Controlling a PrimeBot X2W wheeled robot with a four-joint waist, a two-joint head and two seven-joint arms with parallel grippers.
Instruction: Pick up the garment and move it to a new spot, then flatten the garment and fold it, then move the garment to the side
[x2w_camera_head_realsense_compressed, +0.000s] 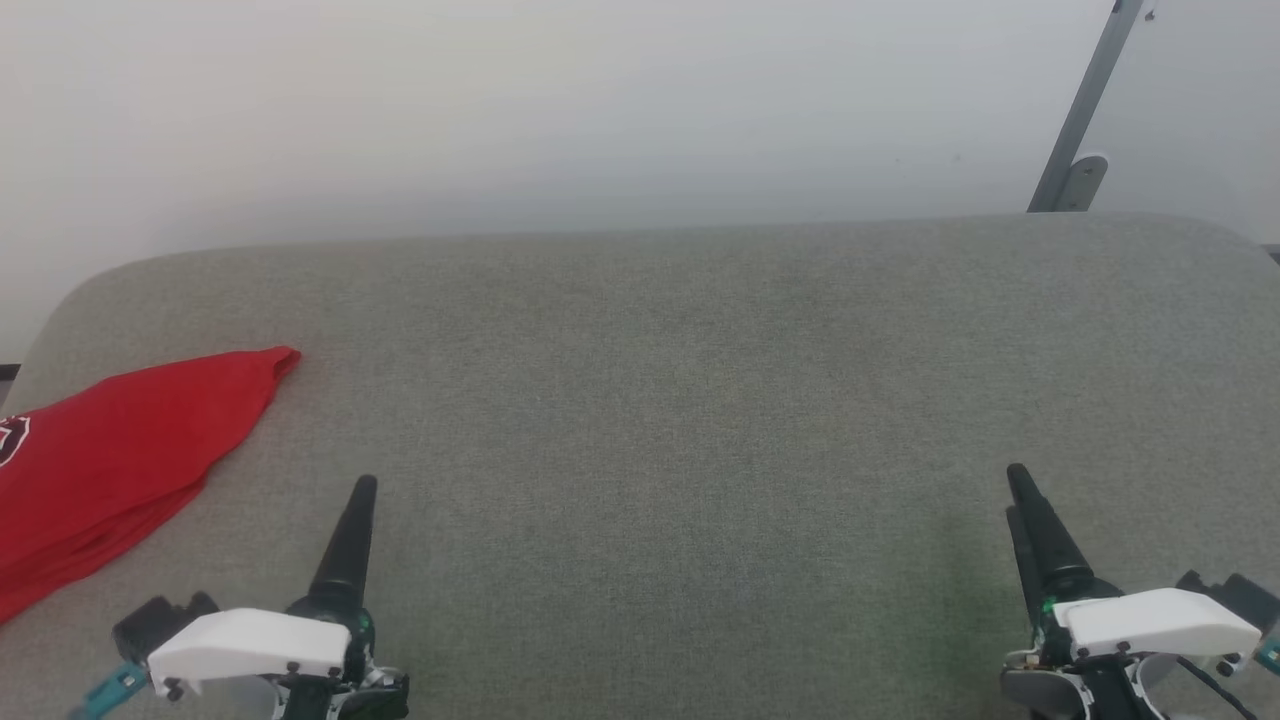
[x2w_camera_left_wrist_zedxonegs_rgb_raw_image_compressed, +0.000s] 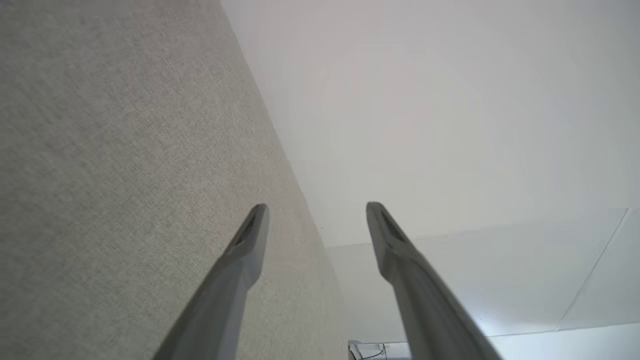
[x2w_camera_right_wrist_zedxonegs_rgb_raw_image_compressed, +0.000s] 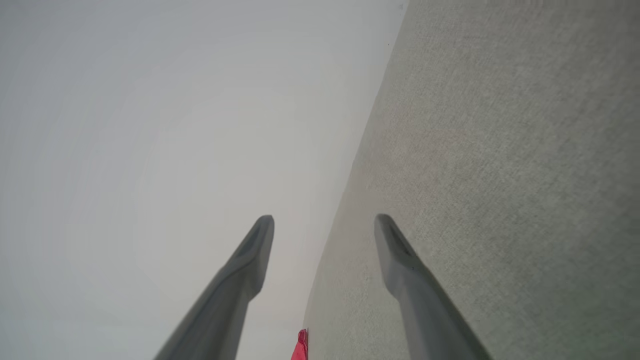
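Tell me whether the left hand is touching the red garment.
Apart. The head view shows a strip of bare grey surface between the left hand and the garment.

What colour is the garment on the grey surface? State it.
The garment is red, with a small white-outlined print; the head view shows it best.

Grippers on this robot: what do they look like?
The left gripper and right gripper each have two long, dark, tapering fingers. Behind each sits a white shell, with teal accents and a thin black cable by the right one.
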